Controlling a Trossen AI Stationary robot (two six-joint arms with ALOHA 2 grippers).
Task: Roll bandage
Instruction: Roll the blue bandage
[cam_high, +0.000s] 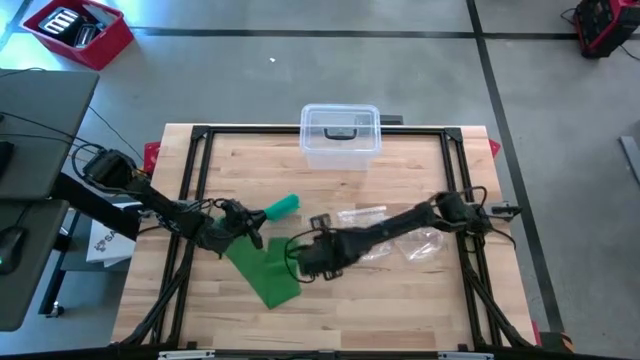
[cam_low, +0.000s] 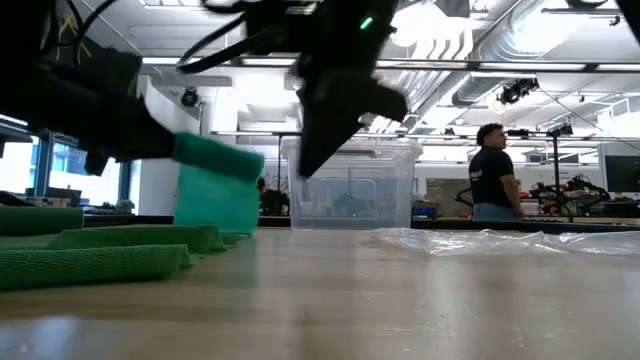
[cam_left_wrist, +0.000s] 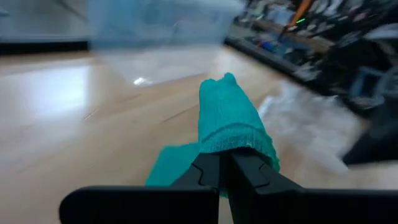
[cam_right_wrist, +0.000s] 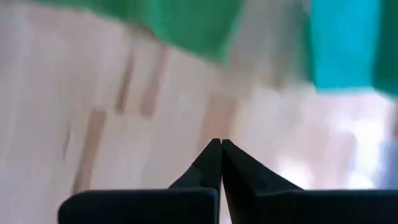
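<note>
1. The left claw (cam_high: 258, 222) was seen near the middle of the wooden desk (cam_high: 400, 300), its fingers closed on the rolled end of the teal bandage (cam_high: 268, 262).
2. In the left wrist view the two dark fingers (cam_left_wrist: 205, 174) were pressed together on the roll (cam_left_wrist: 231, 121), which stuck out forward past the fingertips.
3. The roll was held clear of the desk; in the low view it was shown raised, with a short length of cloth hanging straight down from it.
4. A separate green cloth was laid flat on the desk near the left claw, with folds visible in the low view.
5. The right claw (cam_high: 308, 262) was positioned just beside the flat cloth, on its right side and above the desk.
6. Its fingers were fully closed, tips touching, and nothing was gripped between them; bare wood was seen below the tips in the right wrist view.
7. A clear plastic box (cam_high: 340, 135) with a lid was placed at the back edge of the desk.
8. Crumpled clear plastic wrapping (cam_high: 420, 243) was lying under the right arm, right of centre.
9. A person (cam_low: 493, 172) was seen standing in the room behind the desk.
</note>
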